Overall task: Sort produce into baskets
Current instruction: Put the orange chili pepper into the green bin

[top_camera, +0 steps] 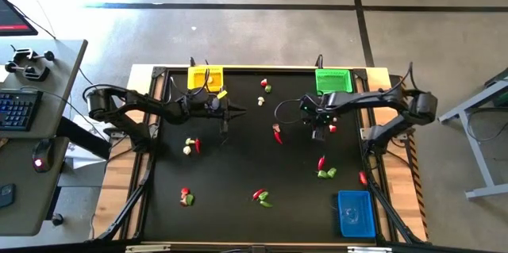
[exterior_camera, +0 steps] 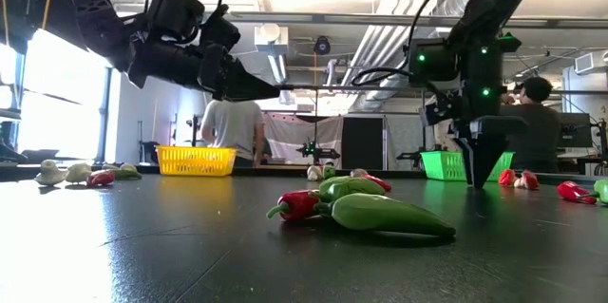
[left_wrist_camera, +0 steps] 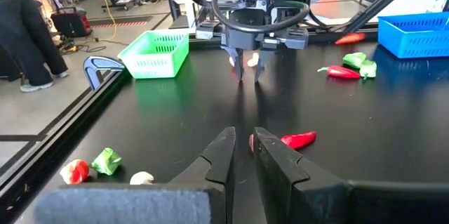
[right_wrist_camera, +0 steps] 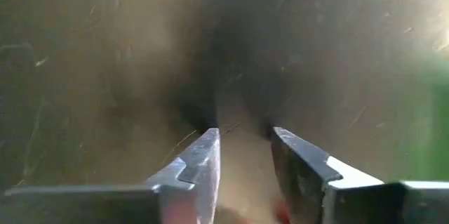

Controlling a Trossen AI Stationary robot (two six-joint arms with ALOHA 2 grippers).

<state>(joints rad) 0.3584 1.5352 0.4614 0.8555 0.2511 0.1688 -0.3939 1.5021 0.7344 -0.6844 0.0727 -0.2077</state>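
My left gripper (top_camera: 242, 112) (left_wrist_camera: 243, 143) hangs above the table's far middle, level, pointing toward the table's right edge, slightly open and empty. A red chilli (top_camera: 277, 135) (left_wrist_camera: 298, 140) lies on the table just beyond it. My right gripper (top_camera: 317, 134) (left_wrist_camera: 248, 76) (right_wrist_camera: 244, 136) points straight down, its tips close over the bare table, a little open with nothing between the tips. A small red and cream piece (top_camera: 332, 128) lies beside it. The yellow basket (top_camera: 205, 77) and green basket (top_camera: 332, 80) stand at the far edge. The blue basket (top_camera: 355, 212) stands at the near right.
Small produce clusters lie about the table: far middle (top_camera: 264, 86), left (top_camera: 190, 146), near left (top_camera: 186, 197), near middle (top_camera: 262, 197) (exterior_camera: 366, 210), right (top_camera: 325, 170), and a red piece by the right rail (top_camera: 363, 178). People stand in the room behind (exterior_camera: 233, 127).
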